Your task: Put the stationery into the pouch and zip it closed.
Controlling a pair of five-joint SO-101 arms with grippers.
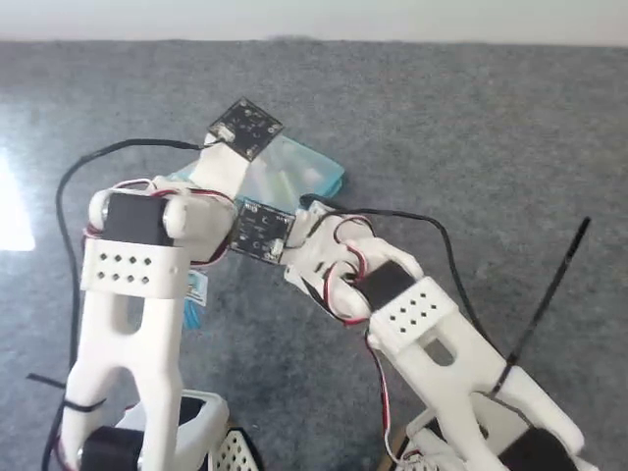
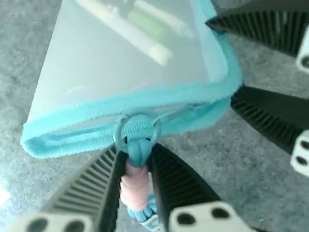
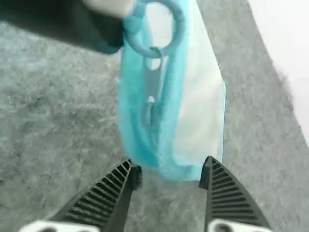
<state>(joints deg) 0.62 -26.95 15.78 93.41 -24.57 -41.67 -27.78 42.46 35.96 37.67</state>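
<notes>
translucent teal-edged zip pouch (image 1: 299,172) at 12 o'clock of grey table (image 1: 491,128) centre | left gripper (image 2: 136,153) clamped on teal cord zipper pull (image 2: 133,182) | right gripper (image 3: 169,164) partly open, straddling pouch end

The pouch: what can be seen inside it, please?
Through the translucent wall of the pouch show a white pen-like stick and a green piece. The rest is blurred behind the wall, so the count cannot be told. The left gripper grips the zip pull.

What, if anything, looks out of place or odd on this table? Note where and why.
One oddity: a small blue-and-white thing hangs from the zip pull by the left arm, outside the pouch; what it is I cannot tell. Otherwise pens sit inside, and the left gripper is shut on the zip pull.
</notes>
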